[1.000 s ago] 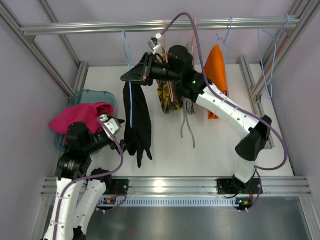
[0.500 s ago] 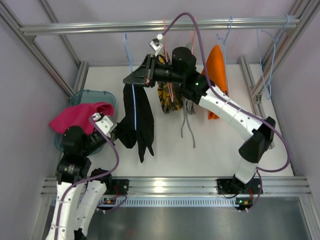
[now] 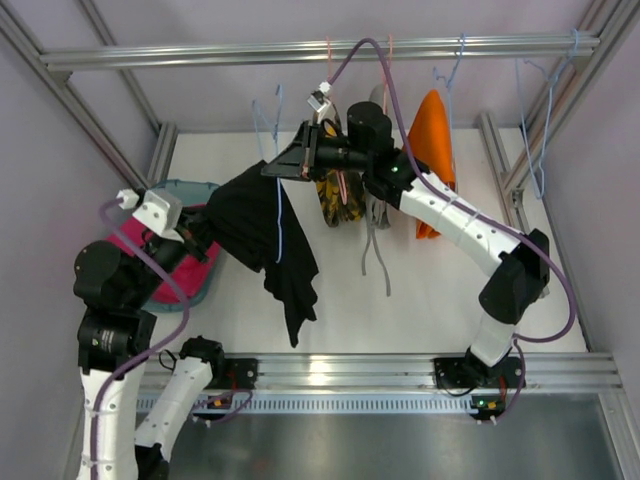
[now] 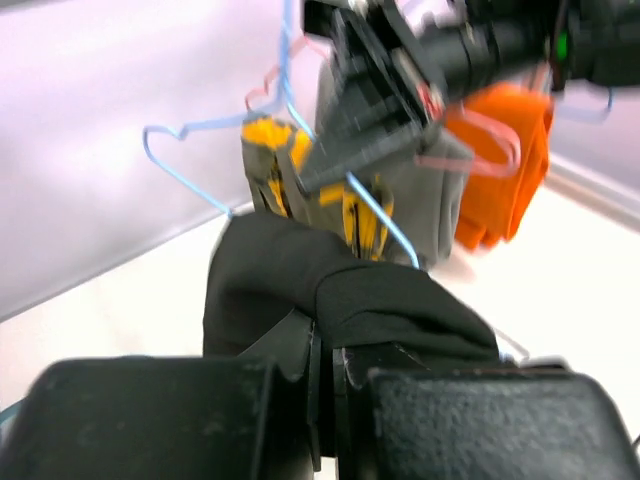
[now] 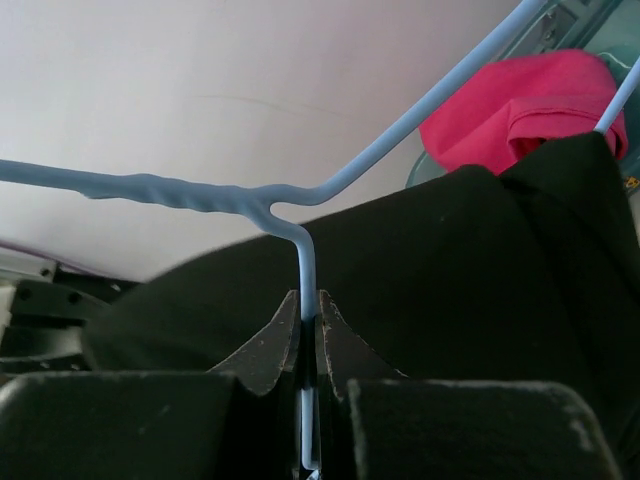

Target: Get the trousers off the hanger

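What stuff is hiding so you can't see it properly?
- Hanger: ends cut off by right wrist view's edges.
- Pink trousers: top view, left arm covers most.
- Right gripper: blurred in left wrist view.
- Left gripper tips: top view, buried under black trousers.

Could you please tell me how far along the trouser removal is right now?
Done: the magenta-pink cloth trousers lie in the teal plastic basket. In hand: the right gripper clamps the light-blue wire hanger while the left gripper grips the black cloth trousers, stretched sideways toward the basket but not yet off the hanger. Left: slide them free and drop them in.
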Robot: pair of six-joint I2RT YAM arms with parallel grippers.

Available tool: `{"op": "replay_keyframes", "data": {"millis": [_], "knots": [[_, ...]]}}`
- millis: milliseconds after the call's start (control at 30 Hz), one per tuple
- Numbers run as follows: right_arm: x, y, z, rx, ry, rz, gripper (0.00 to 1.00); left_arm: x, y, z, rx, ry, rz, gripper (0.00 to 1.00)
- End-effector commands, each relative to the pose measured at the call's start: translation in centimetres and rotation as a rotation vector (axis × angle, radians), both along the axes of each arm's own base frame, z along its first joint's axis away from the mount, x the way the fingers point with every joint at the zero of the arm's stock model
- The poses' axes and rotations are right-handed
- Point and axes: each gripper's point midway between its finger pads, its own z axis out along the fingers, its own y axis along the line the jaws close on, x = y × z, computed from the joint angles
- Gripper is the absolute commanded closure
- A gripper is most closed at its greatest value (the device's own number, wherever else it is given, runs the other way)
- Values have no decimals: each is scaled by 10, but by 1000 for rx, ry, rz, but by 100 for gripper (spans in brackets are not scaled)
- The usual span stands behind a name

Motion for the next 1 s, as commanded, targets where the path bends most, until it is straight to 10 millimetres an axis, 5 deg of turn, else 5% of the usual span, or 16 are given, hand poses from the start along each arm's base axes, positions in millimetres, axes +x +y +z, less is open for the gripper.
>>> {"op": "replay_keyframes", "data": {"millis": [0, 267, 467, 633, 833, 967], "knots": [[-15, -9, 37, 76, -140, 29, 100, 2, 10, 77, -184, -123, 68, 100], [-26, -1, 12, 29, -135, 73, 100, 4, 15, 153, -354, -220, 76, 100], [-31, 2, -10, -6, -95, 87, 100, -7, 22, 227, -431, -357, 78, 100], [-38, 6, -20, -21, -84, 104, 100, -13, 54, 288, -508, -495, 219, 100], [-48, 10, -24, -25, -86, 135, 100, -19, 88, 313, -548, -587, 397, 100], [-59, 12, -20, -18, -103, 163, 100, -16, 122, 294, -528, -581, 606, 100]]}}
